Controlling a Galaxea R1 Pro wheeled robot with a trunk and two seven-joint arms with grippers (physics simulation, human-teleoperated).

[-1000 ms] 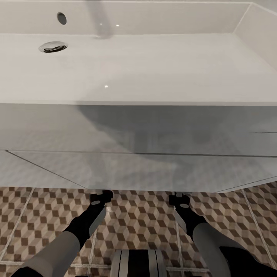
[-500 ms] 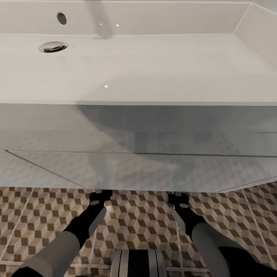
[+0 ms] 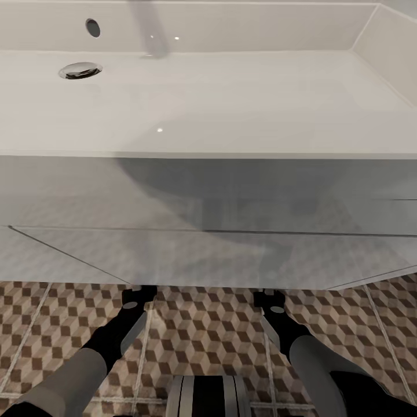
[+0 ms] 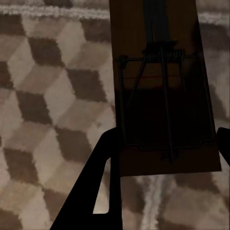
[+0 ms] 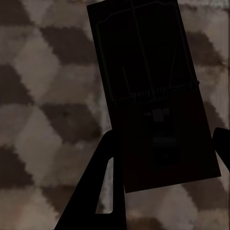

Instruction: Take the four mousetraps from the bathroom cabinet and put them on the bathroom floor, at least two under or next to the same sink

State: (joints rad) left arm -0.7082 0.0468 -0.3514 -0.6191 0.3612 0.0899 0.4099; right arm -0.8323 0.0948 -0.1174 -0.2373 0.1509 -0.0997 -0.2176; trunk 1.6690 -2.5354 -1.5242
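In the left wrist view, my left gripper [image 4: 166,136] is shut on a dark-brown mousetrap [image 4: 160,62] with a wire spring, held just above the cube-patterned bathroom floor [image 4: 43,96]. In the right wrist view, my right gripper [image 5: 165,136] is shut on a second mousetrap [image 5: 143,62] over the same floor [image 5: 52,86]. In the head view both forearms reach under the front of the white vanity [image 3: 208,255]. The vanity's lower edge hides the fingers. Above it lies the wide white sink [image 3: 231,98]. The cabinet is out of view.
The sink's drain [image 3: 80,70] and overflow hole [image 3: 92,27] sit at the basin's far left. Patterned tiles [image 3: 202,330] run along the vanity's foot. My base [image 3: 208,397] is at the view's near edge.
My left arm has swung to the left along the vanity's foot. The right arm and the sink have stayed where they were.
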